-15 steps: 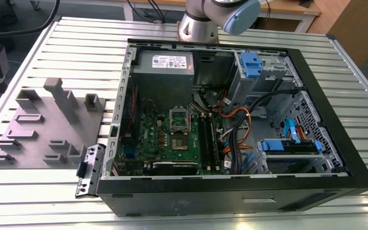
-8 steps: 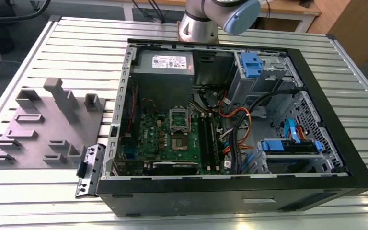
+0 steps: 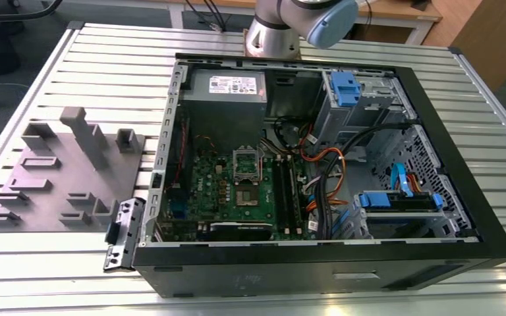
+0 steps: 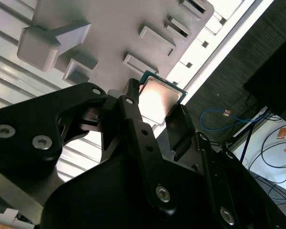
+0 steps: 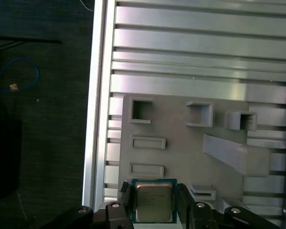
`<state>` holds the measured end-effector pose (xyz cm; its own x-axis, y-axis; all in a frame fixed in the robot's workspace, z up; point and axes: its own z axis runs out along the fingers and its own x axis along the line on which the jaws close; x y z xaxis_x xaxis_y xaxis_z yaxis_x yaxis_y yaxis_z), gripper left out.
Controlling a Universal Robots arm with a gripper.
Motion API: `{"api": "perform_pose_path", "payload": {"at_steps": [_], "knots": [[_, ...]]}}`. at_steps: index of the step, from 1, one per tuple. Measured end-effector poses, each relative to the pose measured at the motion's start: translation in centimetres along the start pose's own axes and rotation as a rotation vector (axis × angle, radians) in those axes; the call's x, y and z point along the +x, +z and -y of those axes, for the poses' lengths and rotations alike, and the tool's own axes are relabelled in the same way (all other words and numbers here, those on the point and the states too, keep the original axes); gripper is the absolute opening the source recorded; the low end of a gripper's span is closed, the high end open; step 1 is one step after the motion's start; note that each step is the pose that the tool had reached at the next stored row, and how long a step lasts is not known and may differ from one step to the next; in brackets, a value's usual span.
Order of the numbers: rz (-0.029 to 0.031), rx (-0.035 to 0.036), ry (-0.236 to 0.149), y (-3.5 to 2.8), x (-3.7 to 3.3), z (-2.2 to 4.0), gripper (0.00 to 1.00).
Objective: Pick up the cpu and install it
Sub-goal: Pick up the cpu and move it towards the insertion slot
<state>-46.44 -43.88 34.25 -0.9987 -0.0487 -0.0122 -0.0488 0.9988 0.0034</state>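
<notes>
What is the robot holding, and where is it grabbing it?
The cpu, its two opposite edges pinched between the fingers of the end effector.

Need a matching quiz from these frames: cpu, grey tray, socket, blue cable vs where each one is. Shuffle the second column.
Things:
1. cpu
2. grey tray
3. socket
4. blue cable

Places:
A. on the dark floor, off the table's edge
B. on the green board inside the computer case
C. held in the gripper, above the tray
D. flat on the slatted table, at the exterior view's left of the case

Pairs: 1-C, 2-D, 3-B, 4-A
</notes>
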Motion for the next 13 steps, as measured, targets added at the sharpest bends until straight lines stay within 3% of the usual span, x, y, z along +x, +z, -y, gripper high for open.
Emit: {"api": "perform_pose_path", "payload": {"at_steps": [4, 13], "knots": [[-0.0002, 0.0001, 0.000, -0.02, -0.12, 0.01, 0.47], [0.0000, 0.0001, 0.000, 0.00, -1.17, 0.06, 0.47]]}}
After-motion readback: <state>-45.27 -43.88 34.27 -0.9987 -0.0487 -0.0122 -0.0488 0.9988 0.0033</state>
